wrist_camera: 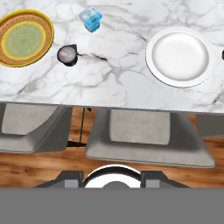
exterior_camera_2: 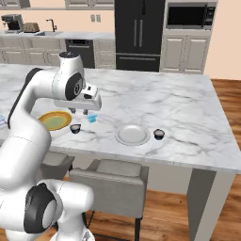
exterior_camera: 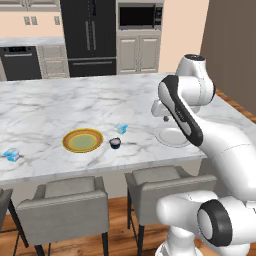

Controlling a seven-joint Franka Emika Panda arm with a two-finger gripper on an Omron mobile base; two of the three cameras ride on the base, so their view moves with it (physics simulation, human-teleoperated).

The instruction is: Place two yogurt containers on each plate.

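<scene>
Right base view adds a dark cup (exterior_camera_2: 159, 134) beside the white plate (exterior_camera_2: 132, 135) (hand (exterior_camera_2: 85, 111) open, empty)

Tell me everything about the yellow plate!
The yellow plate is round and shallow, with a golden-yellow rim and a dull olive-green middle. It looks glazed, like pottery. It lies flat on the marble counter, near the edge above a grey chair. Nothing sits on it. A small dark cup with a pale top stands just beside it, not touching, and a little light-blue tub stands a bit farther off on the same side.
</scene>
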